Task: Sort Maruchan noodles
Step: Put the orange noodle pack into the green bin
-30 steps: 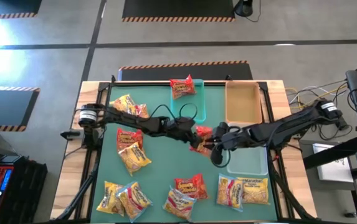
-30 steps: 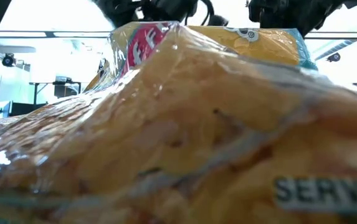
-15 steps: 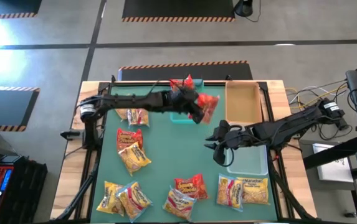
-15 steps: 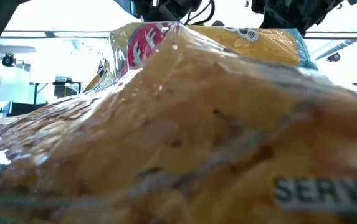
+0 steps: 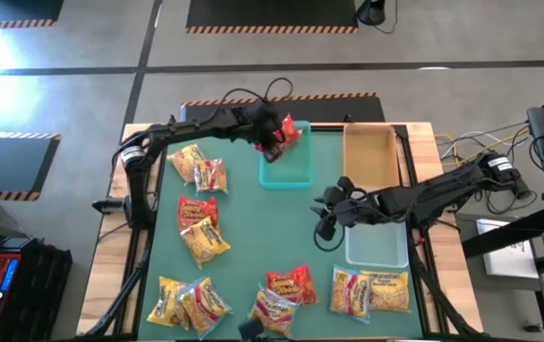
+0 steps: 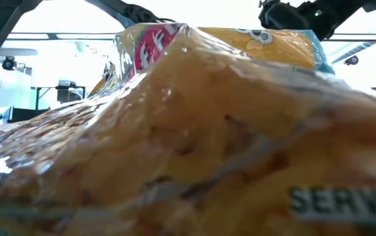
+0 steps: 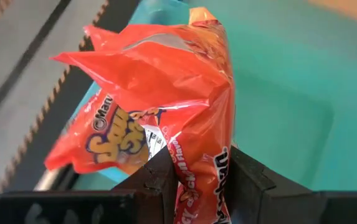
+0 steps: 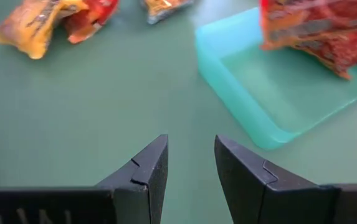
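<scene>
My left gripper (image 5: 273,144) reaches over the far end of the teal tray (image 5: 287,173) and is shut on a red Maruchan noodle packet (image 7: 184,81). A second red packet (image 7: 103,134) lies behind it at the tray's far end. My right gripper (image 5: 327,224) hovers open over the mat near the table's middle, nothing between its fingers (image 8: 147,168). Yellow and red packets (image 5: 198,163) (image 5: 198,228) (image 5: 290,283) lie flat on the green mat. My left gripper pinches the red packet between its two fingers at one crumpled end (image 7: 197,158). The fingers slant down from the table's left side. The packet stands out beyond the fingertips, clear of the tray floor.
A tan tray (image 5: 369,157) stands at the far right and a clear tray (image 5: 378,245) sits nearer, under my right arm. More packets lie along the near edge (image 5: 186,302) (image 5: 371,290). One yellow packet (image 6: 188,144) fills the low view.
My left gripper has swung from the table's middle, beside my right gripper, toward the far edge, rising and rolling its wrist. The red packet has gone with it, lifted clear, to above the teal tray's far end. My right gripper has turned slightly in place.
</scene>
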You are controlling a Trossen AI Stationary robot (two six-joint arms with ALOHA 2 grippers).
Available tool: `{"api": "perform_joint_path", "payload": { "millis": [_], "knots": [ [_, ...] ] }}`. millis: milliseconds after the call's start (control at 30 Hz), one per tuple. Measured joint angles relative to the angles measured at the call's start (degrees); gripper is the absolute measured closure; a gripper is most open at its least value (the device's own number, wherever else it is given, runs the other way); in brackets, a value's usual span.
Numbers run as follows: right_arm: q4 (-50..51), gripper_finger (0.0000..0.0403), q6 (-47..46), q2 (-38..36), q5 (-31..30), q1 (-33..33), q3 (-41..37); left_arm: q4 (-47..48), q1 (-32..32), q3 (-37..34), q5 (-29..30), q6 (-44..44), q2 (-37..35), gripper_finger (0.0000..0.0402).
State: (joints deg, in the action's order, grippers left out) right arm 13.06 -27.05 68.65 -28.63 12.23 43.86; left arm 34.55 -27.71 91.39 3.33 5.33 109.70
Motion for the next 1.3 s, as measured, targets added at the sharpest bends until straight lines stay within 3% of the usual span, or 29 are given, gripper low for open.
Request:
{"api": "perform_joint_path", "payload": {
  "millis": [167, 400, 567, 800, 1300],
  "knots": [
    [-0.25, 0.0280, -0.54, 0.85, -0.12, -2.05, 0.00, -0.70, -1.25, 0.00, -0.45, 13.29, 1.17, 0.0316],
    [0.08, 0.0280, -2.93, 0.95, -0.11, -3.26, -0.04, -1.86, -1.94, 0.00, 0.29, 23.03, 4.24, 0.0316],
    [0.03, 0.0280, -3.65, 1.25, -0.08, -3.26, -0.04, -2.92, -1.94, 0.04, 1.47, 23.82, 6.68, 0.0316],
    [0.17, 0.0280, -6.08, 1.76, -0.06, -3.28, -0.04, -5.08, -1.87, 0.00, 10.82, 20.88, 7.94, 0.0301],
    [0.24, 0.0280, -6.23, 2.07, 0.05, -3.28, -0.04, 2.28, -1.98, 11.50, 11.55, 11.10, 7.77, 0.0226]
  ]
}}
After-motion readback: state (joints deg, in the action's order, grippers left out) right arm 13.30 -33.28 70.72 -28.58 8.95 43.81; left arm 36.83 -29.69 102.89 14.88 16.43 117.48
